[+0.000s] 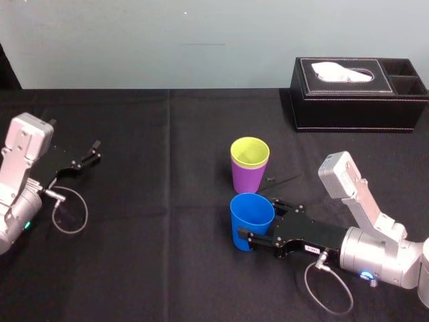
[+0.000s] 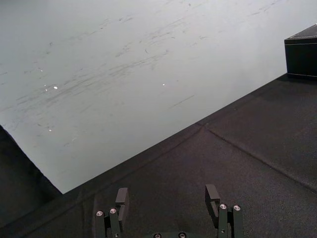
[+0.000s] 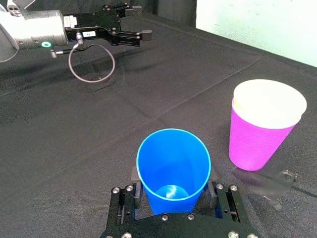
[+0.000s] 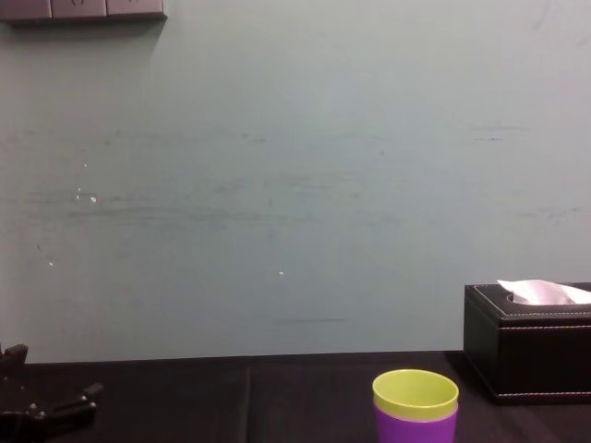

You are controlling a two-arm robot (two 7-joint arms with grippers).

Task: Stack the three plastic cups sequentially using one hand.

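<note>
We've got the right gripper (image 1: 260, 221) pinching the blue cup (image 1: 249, 213) mid-table, right in front of the other 2: lime cup (image 1: 250, 151) nested inside purple cup (image 1: 248, 180). Left gripper (image 1: 86, 158) sits parked far left, jaws spread.

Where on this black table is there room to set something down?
The widest bare cloth lies between the left gripper and the blue cup, running to the near edge. Crowded right side: the right gripper holds that cup, green cup nested in purple cup just beyond, tissue box behind.
</note>
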